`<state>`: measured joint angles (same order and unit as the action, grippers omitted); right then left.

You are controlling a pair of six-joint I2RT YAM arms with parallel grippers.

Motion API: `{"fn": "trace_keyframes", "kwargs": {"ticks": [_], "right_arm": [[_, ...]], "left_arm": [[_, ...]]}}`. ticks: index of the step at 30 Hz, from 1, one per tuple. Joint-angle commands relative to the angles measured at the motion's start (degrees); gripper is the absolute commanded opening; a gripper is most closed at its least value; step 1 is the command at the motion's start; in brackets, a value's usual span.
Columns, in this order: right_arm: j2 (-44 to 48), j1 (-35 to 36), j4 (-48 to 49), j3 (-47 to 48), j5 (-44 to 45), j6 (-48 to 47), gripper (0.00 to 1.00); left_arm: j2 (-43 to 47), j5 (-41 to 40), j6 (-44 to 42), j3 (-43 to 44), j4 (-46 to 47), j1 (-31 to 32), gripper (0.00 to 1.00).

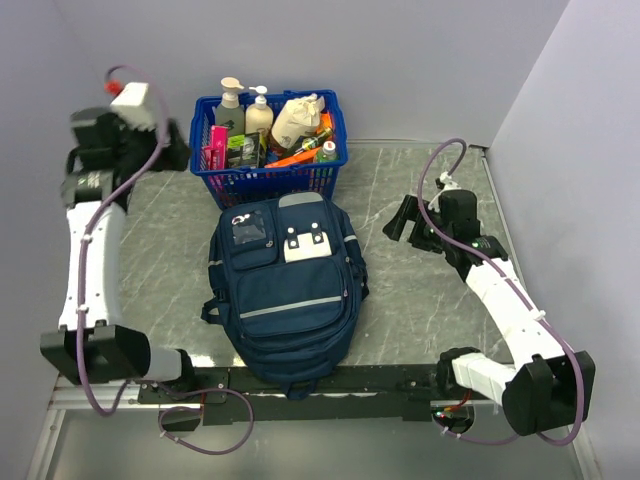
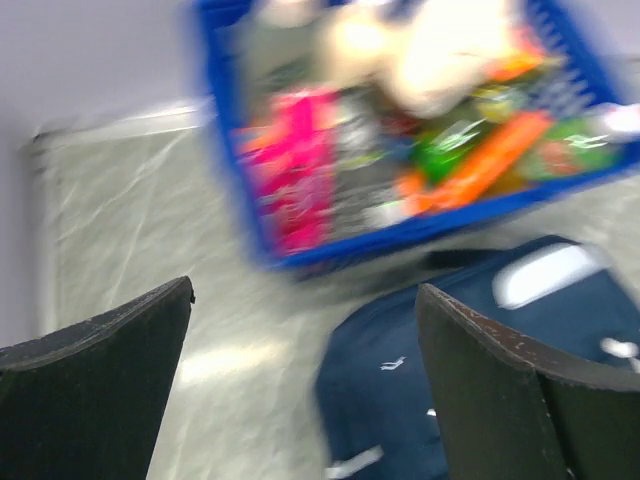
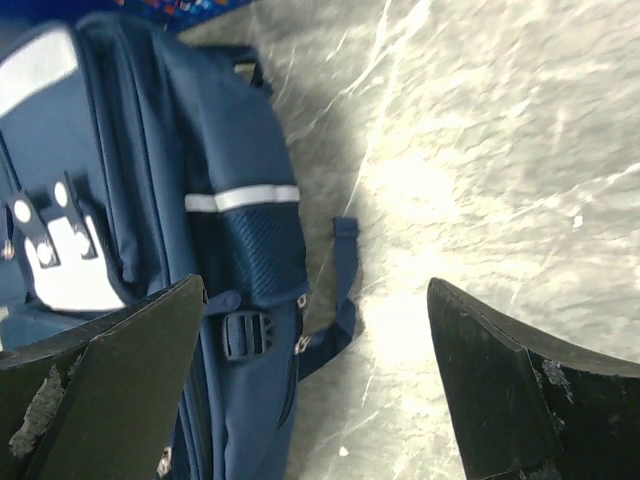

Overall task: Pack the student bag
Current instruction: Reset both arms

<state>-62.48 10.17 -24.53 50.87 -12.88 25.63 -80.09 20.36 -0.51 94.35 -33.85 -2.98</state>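
The bag [image 1: 288, 295] is laid flat on the tabletop [image 1: 410, 290], in the middle, between the two arms. Its front is turned up. A white patch [image 1: 306, 243] is seen near its far end, and a pale stripe [image 1: 290, 306] is seen across a pocket closer to the near end. The far end of the bag is just beside the near wall of a blue basket [image 1: 268, 182]; whether the two touch cannot be told. The basket is filled with bottles [image 1: 245, 105], a pink pack [image 1: 215, 145] and other small things.

The left claw [image 2: 305, 300] is held up over the far left of the tabletop, near the left side of the basket. Its two fingers are spread wide and nothing is held between them. The view from its camera is blurred, but the basket and a corner of the bag can be made out below it.

The right claw [image 3: 315, 290] is held over the right part of the tabletop, to the right of the bag and apart from it. It is released too, with its fingers wide and nothing grasped. Below it, the right side of the bag is seen, with a net pocket, and a strap [image 3: 340, 290] is laid out on the tabletop beside the bag.
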Motion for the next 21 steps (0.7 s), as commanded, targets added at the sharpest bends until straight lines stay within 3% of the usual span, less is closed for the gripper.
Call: {"fn": "trace_keyframes", "kwargs": {"ticks": [1,4,8,11,14,21], "right_arm": [[0.9,-0.6,2.6,2.0,3.7,0.2,1.0],[2.4,-0.5,4.9,0.4,3.6,0.9,1.0],[4.8,-0.5,5.3,-1.9,5.6,0.7,1.0],[6.3,-0.5,6.0,-3.3,7.3,0.0,1.0],[6.7,-0.5,6.7,-3.9,8.5,-0.1,1.0],[4.8,-0.5,7.4,-3.0,9.9,0.2,1.0]], "left_arm": [[4.1,1.9,1.1,-10.8,-0.5,-9.0,0.96],[7.1,2.1,1.2,-24.3,5.5,-14.3,0.96],[14.0,1.9,1.3,-41.6,17.7,-15.5,0.96],[18.6,0.2,4.0,-49.7,29.5,-15.5,0.96],[18.1,-1.2,5.8,-51.0,33.3,-15.5,0.96],[6.7,-4.8,6.7,-46.3,31.1,-15.5,0.96]]}}
